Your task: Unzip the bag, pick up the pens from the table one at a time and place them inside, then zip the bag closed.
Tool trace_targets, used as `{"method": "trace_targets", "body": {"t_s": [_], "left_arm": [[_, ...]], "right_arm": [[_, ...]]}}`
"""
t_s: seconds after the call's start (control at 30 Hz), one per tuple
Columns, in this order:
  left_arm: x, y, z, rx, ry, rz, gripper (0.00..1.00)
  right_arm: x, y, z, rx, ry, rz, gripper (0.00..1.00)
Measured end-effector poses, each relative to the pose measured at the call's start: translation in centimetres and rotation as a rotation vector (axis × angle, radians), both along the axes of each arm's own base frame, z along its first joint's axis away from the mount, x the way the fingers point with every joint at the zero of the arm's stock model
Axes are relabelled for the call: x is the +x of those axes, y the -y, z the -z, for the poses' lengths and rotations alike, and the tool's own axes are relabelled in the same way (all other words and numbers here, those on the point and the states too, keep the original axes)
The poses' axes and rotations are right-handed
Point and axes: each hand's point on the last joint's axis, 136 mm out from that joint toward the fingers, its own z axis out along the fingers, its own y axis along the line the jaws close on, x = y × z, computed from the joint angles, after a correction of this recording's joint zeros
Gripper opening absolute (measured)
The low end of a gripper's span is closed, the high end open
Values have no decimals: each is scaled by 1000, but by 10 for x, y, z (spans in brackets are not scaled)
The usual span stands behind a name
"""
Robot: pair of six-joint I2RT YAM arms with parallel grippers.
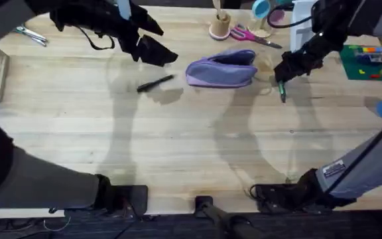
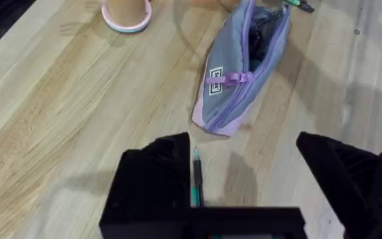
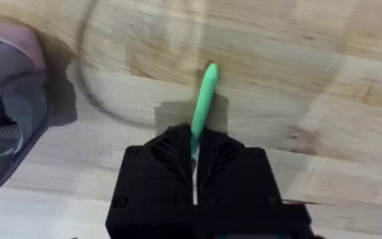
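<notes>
A: Entry, right arm. Right gripper [image 1: 284, 81] sits just right of the bag [image 1: 221, 69], fingers closed on the green pen [image 1: 282, 93]. In the right wrist view the green pen [image 3: 203, 106] is pinched between the black fingers [image 3: 171, 156] and sticks out past them over the table [image 3: 310, 66]; an edge of the bag [image 3: 8, 106] lies to one side.

B: Bag state?

A: Lavender pouch at upper centre of the table [image 1: 178, 153], lying on its side. The left wrist view shows the bag [image 2: 234, 79] with its zipper parted along the top and a dark interior; I cannot make out what, if anything, is inside.

B: Left arm?

A: Left gripper [image 1: 152, 52] is up-left of the bag, raised above the table, jaws spread wide and gripping nothing. In its own view the fingers [image 2: 154, 179] stand well apart.

B: Other pen?

A: Black pen [image 1: 155, 83] lies on the table left of the bag, near the left gripper, apart from both.
</notes>
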Motion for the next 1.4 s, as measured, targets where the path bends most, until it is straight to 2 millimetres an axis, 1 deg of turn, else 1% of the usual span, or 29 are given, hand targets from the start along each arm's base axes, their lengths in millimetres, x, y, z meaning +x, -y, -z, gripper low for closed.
{"method": "trace_targets", "body": {"t_s": [0.13, 0.37, 0.47, 0.57, 0.73, 0.83, 1.0, 1.1, 1.23, 1.27, 1.33, 1.4], "left_arm": [[0, 0, 0, 0, 0, 0, 993], [0, 0, 0, 0, 0, 0, 993], [0, 0, 0, 0, 0, 0, 993], [0, 0, 0, 0, 0, 0, 993], [0, 0, 0, 0, 0, 0, 993], [0, 0, 0, 0, 0, 0, 993], [0, 0, 0, 0, 0, 0, 992], [0, 0, 0, 0, 0, 0, 992], [0, 0, 0, 0, 0, 0, 993], [0, 0, 0, 0, 0, 0, 993], [0, 0, 0, 0, 0, 0, 993], [0, 0, 0, 0, 0, 0, 993]], "right_arm": [[-1, -1, 0, -33, -10, -12, 33], [-15, -2, -2, -65, -66, -24, 30], [-16, -1, -9, -71, -56, -20, 31], [-11, 0, -32, -79, 12, -17, 31], [4, 1, -86, -97, 182, -12, 31], [7, -3, -113, -105, 267, -19, 31], [9, -16, -146, -119, 369, -79, 31], [10, -24, -160, -130, 417, -128, 31], [10, -35, -164, -141, 433, -196, 31], [10, -46, -164, -152, 433, -285, 31], [9, -58, -164, -147, 434, -381, 31], [7, -75, -163, -131, 434, -516, 32]]}}
